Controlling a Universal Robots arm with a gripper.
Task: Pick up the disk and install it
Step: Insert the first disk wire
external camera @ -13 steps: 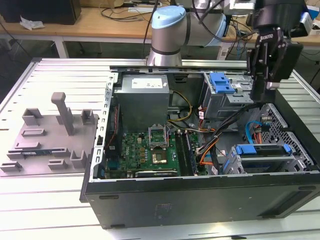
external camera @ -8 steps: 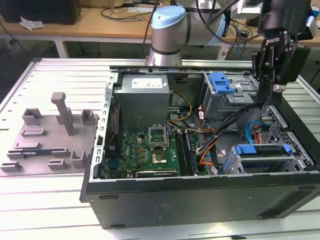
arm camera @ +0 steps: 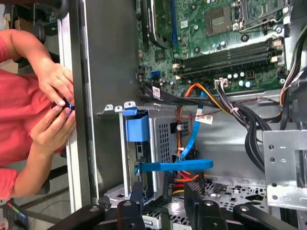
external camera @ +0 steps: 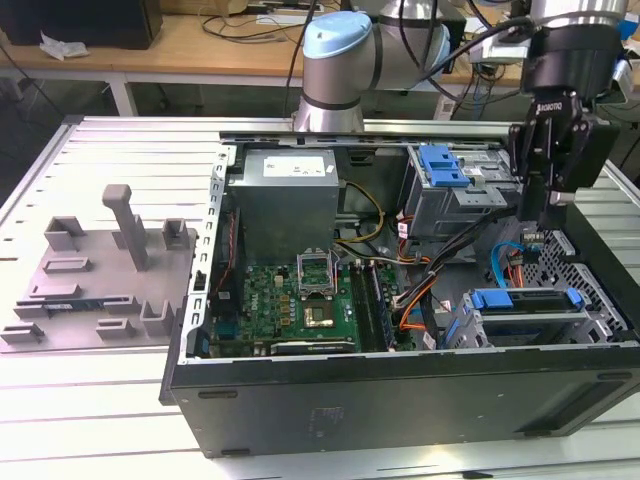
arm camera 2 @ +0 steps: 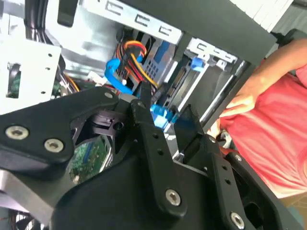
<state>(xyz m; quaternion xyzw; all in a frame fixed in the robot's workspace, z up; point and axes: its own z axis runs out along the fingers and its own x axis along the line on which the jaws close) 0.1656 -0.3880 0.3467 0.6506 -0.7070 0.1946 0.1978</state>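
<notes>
Below my gripper (external camera: 541,215), and a little toward the case's (external camera: 400,400) near wall, the disk (external camera: 525,303) sits in the corner drive cage. Its blue frame edge faces up and its long axis runs across the exterior view from left to right. My gripper hangs spread and empty above the open case, touching nothing; the fingers (arm camera: 127,213) stand well apart in both wrist views. Between me and the disk a blue cable (arm camera: 192,165) loops across, with orange and black wires (arm camera: 201,96) just beside it, and I judge these the likeliest snag. Beside me stands a second cage with a blue latch (external camera: 445,165). Outside the wall nearest the disk, a person's hands (arm camera: 57,84) hold a small blue piece (arm camera: 68,106) near that cage.
</notes>
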